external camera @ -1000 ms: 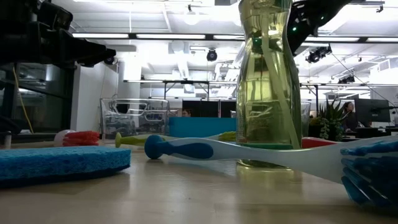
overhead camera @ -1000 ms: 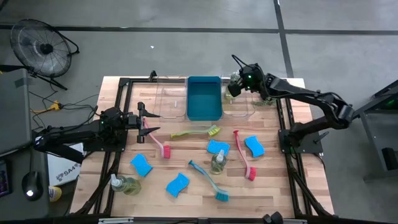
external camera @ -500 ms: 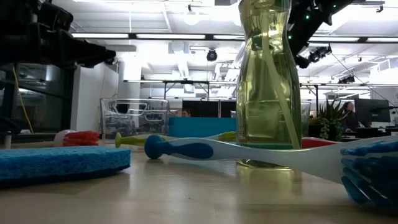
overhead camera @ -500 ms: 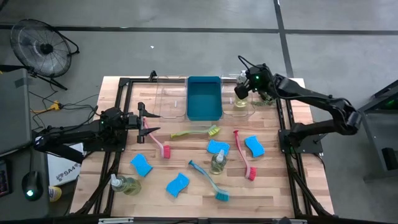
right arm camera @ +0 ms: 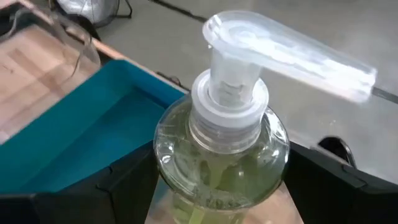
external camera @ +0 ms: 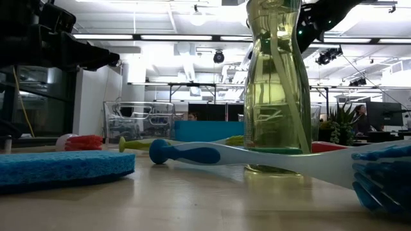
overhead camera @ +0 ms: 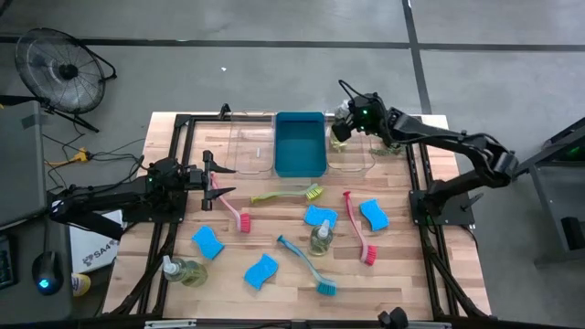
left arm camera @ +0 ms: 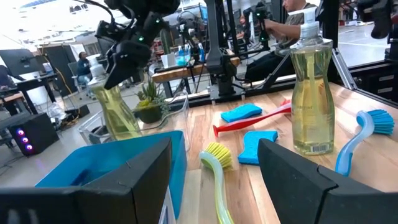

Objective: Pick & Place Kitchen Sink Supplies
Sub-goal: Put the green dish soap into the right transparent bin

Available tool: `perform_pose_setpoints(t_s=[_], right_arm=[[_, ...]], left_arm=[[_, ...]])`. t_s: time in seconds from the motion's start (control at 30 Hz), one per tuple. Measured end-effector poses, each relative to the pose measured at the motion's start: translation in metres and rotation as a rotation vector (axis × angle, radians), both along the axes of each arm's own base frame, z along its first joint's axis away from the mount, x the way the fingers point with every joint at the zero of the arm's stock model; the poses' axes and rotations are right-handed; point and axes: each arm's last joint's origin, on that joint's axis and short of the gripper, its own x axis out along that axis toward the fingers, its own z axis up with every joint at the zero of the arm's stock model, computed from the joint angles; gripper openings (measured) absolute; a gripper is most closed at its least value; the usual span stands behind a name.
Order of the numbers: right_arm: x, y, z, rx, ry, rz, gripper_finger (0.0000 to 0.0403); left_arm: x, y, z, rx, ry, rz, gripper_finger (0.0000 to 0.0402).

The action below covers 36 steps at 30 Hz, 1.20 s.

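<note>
My right gripper (overhead camera: 340, 126) is at the far side, over the clear tray (overhead camera: 352, 161) right of the blue bin (overhead camera: 300, 144), and is shut on a clear pump bottle (right arm camera: 221, 155) of yellowish liquid. The left wrist view shows that bottle (left arm camera: 116, 109) tilted beneath the gripper. My left gripper (overhead camera: 219, 179) waits open at the table's left, touching nothing. On the wood lie several blue sponges (overhead camera: 261, 270), a pink brush (overhead camera: 229, 209), a yellow-green brush (overhead camera: 289, 194), a teal brush (overhead camera: 306, 265) and a red brush (overhead camera: 358, 229). Two more pump bottles (overhead camera: 322, 238) (overhead camera: 186, 270) stand on their bases. My right gripper pinches the bottle's round body (right arm camera: 171, 163) just below the white collar, one finger (right arm camera: 124, 186) on each side. The fingers come from the table's right, slanting down. The bottle leans, pump head up, its lower end inside the clear tray; whether it rests on the tray floor I cannot tell.
A second clear tray (overhead camera: 252, 146) stands left of the blue bin. A dark frame (overhead camera: 183, 137) borders the work area. Bare wood shows along the near edge. Beyond the table, a fan (overhead camera: 64, 68) stands on the floor and people sit at desks in the room behind.
My right gripper swung with the bottle a little toward the table's right and near side, then came back toward the blue bin, ending about where it was a second ago.
</note>
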Motion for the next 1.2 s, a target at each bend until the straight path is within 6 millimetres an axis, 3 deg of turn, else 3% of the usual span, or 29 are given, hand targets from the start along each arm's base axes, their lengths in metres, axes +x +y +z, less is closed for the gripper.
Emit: perform_pose_setpoints(t_s=[0.33,0.63,1.2], right_arm=[[0.005,0.0,-0.004,-0.015,0.02,0.036,0.0312],[0.005,0.0,-0.006,-0.002,0.022,0.039,0.0381],[-0.009,0.013,0.0,0.035,0.111,0.025,0.0379]], left_arm=[[0.0,0.0,0.0,0.0,0.0,0.0,0.0234],[0.0,0.0,0.0,0.0,0.0,0.0,0.0234],[0.0,0.0,0.0,0.0,0.0,0.0,0.0234]])
